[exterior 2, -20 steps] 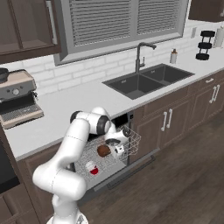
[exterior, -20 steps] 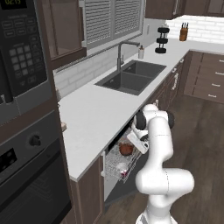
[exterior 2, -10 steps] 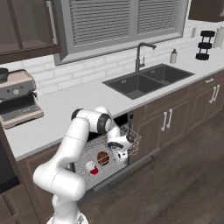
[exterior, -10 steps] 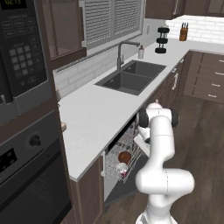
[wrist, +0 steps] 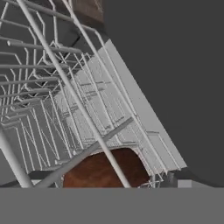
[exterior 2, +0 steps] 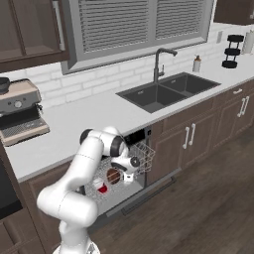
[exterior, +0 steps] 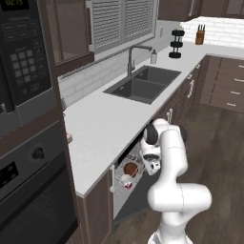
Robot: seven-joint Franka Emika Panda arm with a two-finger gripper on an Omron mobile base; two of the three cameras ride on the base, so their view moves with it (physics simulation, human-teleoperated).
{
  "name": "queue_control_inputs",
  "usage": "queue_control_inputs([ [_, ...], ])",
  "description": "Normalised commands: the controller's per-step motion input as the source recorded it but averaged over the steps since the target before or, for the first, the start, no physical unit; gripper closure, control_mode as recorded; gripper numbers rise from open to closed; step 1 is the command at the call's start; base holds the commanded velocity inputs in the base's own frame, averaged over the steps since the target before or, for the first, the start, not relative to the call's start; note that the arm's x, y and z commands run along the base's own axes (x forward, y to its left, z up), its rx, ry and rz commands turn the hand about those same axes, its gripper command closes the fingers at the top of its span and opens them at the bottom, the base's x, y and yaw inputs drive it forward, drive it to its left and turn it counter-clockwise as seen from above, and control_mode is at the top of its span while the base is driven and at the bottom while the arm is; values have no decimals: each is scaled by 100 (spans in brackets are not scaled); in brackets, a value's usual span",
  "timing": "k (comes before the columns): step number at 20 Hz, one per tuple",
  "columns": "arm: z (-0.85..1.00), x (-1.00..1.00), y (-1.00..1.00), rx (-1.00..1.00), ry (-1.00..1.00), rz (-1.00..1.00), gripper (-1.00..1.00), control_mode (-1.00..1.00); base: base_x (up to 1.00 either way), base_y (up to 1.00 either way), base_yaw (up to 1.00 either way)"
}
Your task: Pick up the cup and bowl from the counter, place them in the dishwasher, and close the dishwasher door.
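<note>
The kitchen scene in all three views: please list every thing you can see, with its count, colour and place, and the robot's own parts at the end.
counter: one, white, over dark brown cabinets
sink: one, dark grey, double basin, set in the counter
faucet: one, grey, behind the sink
soap bottle: one, pale, beside the faucet
coffee machine: one, beige and black, on the counter at the left of the right base view
oven: one, black, beside the dishwasher
dishwasher: one, open, white wire rack pulled out
bowl: one, reddish-brown, in the rack
cup: one, white and red, in the rack beside the bowl
gripper: one, white, jaws open, at the rack, holding nothing
</note>
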Motion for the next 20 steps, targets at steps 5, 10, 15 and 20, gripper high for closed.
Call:
queue_control_inputs([
  [5,-43,46,70,10,-1,-20,-100,-100,0,0,0],
  [10,66,-49,-55,22,-13,-2,-100,-100,0,0,0],
  [15,70,-66,-55,25,-6,0,-100,-100,0,0,0],
  [20,97,-95,-62,18,-13,0,-100,-100,0,0,0],
])
